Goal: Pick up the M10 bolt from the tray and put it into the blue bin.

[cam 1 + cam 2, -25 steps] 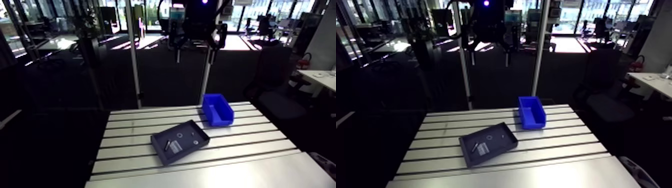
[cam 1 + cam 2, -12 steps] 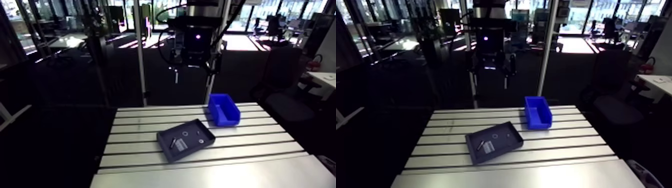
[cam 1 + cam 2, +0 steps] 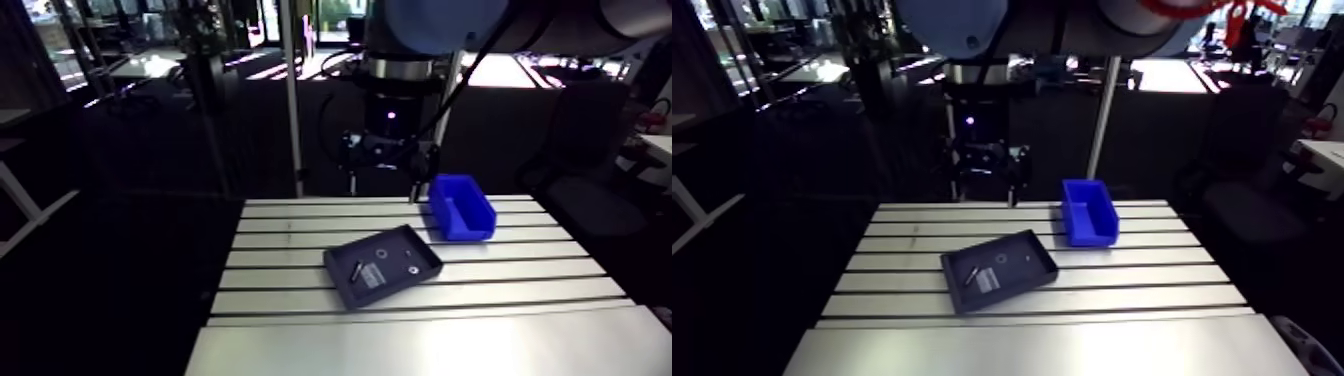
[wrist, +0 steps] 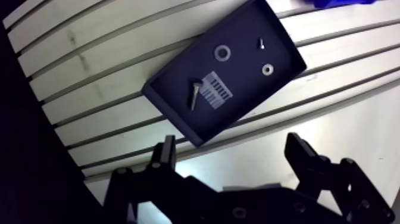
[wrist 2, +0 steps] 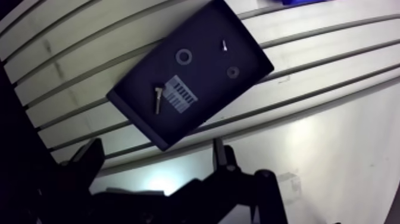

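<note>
The tool hangs high above the tabletop with its two fingers spread wide and nothing between them. In the wrist view, only bare slats lie between the fingers. The dark tray lies ahead of them, turned at an angle to the slots.

The bolt lies flat on the tray floor, close to the corner nearest the tool. Just beside it is a white barcode label. Three other small parts share the tray, all well apart from the bolt: a pale ring in the middle, a tiny screw near the far wall, and a small washer by the side wall.

In the arm view, the blue bin stands on the tabletop beyond the tray's far right corner, near it but not touching, with its open side up. The tool shows there against the dim background over the tabletop's far edge, to the left of the bin and behind the tray.
</note>
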Robot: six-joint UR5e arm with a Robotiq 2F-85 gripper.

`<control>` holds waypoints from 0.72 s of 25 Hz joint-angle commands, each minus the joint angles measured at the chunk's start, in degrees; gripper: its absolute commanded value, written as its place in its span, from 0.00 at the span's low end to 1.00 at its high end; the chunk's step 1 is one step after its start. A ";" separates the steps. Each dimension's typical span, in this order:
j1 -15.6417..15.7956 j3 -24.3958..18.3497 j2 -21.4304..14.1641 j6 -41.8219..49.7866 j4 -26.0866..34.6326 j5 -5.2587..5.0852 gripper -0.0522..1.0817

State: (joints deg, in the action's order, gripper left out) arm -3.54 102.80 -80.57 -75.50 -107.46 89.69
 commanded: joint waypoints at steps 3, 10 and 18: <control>2.40 2.18 3.27 4.09 -2.71 0.17 0.05; 2.66 4.64 3.89 5.85 -7.20 0.26 0.11; 2.66 6.93 4.68 5.85 -10.36 0.26 0.33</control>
State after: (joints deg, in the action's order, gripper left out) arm -0.90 108.40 -76.28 -69.63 -115.93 89.94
